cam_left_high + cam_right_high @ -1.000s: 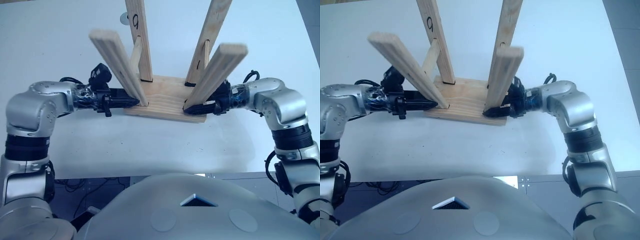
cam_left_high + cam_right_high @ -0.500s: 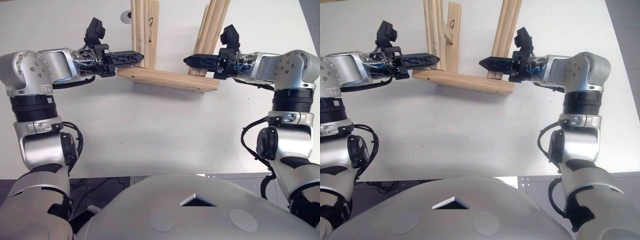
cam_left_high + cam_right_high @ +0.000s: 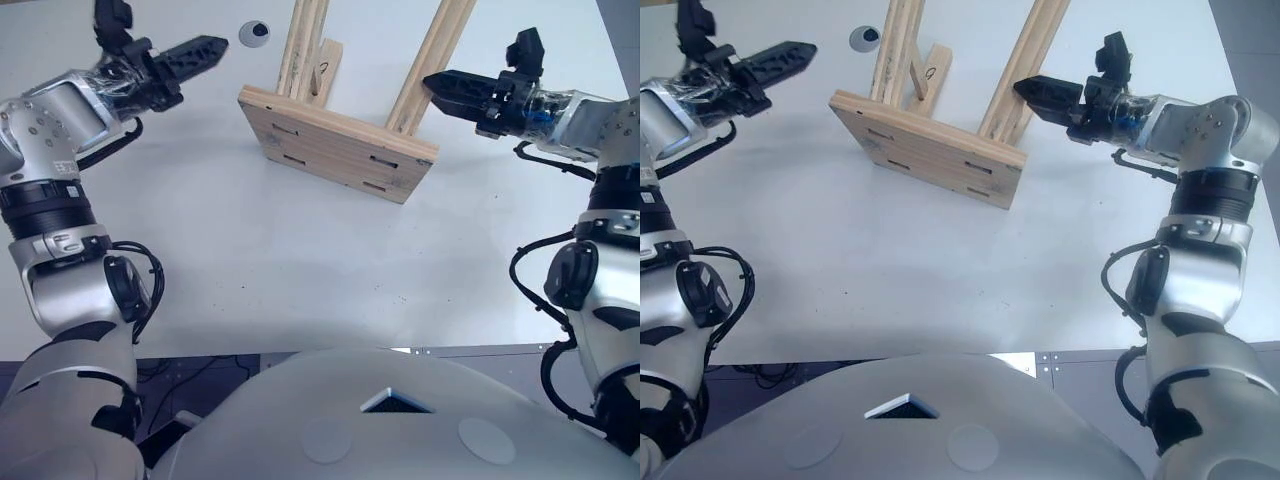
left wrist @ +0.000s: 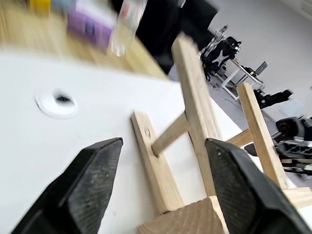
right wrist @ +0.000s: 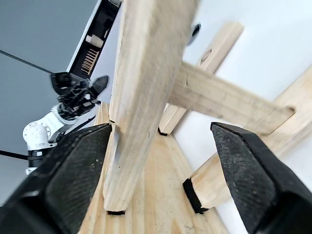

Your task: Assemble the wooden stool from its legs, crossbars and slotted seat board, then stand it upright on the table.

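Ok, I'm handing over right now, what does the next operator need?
Left gripper: open, raised left of the pale wooden stool, clear of it.
Right gripper: open, close by its right-hand legs, not clamped.
Stool: on its side on the white table, slotted seat board facing the robot, legs pointing away.
Done: assembly, as far as shows. Left: stand it upright.
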You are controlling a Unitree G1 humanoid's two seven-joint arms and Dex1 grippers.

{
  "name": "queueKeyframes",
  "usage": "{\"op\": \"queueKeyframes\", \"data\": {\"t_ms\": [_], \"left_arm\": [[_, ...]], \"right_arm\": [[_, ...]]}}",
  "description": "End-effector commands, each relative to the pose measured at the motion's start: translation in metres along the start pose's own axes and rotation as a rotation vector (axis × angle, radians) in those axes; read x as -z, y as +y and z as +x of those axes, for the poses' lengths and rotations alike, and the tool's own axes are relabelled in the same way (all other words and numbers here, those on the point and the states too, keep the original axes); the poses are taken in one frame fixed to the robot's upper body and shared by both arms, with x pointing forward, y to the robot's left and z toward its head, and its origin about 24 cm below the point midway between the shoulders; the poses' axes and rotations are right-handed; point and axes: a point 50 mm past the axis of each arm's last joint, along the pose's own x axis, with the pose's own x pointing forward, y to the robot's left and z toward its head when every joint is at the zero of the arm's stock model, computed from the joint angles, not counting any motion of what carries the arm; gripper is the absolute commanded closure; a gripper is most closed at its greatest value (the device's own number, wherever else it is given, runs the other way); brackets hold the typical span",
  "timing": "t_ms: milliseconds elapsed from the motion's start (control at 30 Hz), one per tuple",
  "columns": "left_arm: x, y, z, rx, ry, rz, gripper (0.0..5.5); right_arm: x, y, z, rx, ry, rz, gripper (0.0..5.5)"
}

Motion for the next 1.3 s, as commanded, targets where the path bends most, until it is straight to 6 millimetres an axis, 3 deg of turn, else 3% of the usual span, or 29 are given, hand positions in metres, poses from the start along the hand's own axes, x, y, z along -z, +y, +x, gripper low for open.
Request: {"op": "queueKeyframes", "data": {"t_ms": [33, 100, 167, 300, 400, 533, 733, 867, 1000, 1133, 1300], "left_arm": [[0.015, 0.009, -0.025, 0.024, 0.075, 0.376, 2.41], [0.027, 0.013, -0.037, 0.082, 0.192, 0.474, 2.41], [0.032, 0.017, -0.046, 0.12, 0.246, 0.502, 2.41], [0.032, 0.021, -0.04, 0.153, 0.228, 0.51, 2.41], [0.044, 0.024, -0.025, 0.192, 0.267, 0.5, 2.41], [0.052, 0.021, 0.001, 0.26, 0.277, 0.48, 2.41], [0.055, 0.015, 0.034, 0.329, 0.242, 0.482, 2.41], [0.068, 0.006, 0.049, 0.428, 0.268, 0.434, 2.41], [0.071, 0.004, 0.049, 0.475, 0.272, 0.383, 2.41], [0.079, 0.006, 0.032, 0.519, 0.347, 0.308, 2.96], [0.055, -0.017, -0.004, 0.622, 0.265, 0.129, 3.52]], "right_arm": [[0.011, -0.006, -0.034, 0.207, 0.032, -0.418, 1.76], [0.025, -0.006, -0.044, 0.242, 0.061, -0.577, 1.76], [0.036, -0.002, -0.047, 0.209, 0.077, -0.625, 1.76], [0.058, 0.014, -0.042, 0.069, 0.121, -0.644, 1.76], [0.07, 0.023, -0.03, -0.023, 0.152, -0.644, 1.76], [0.073, 0.017, -0.013, -0.016, 0.166, -0.643, 1.76], [0.077, 0.011, 0.002, -0.013, 0.207, -0.654, 2.85], [0.079, 0.008, 0.013, -0.006, 0.208, -0.633, 3.54], [0.077, 0.003, 0.017, -0.008, 0.219, -0.612, 3.63], [0.067, 0.006, 0.017, -0.079, 0.235, -0.53, 3.64], [0.051, 0.029, 0.007, -0.273, 0.268, -0.357, 3.64]]}}
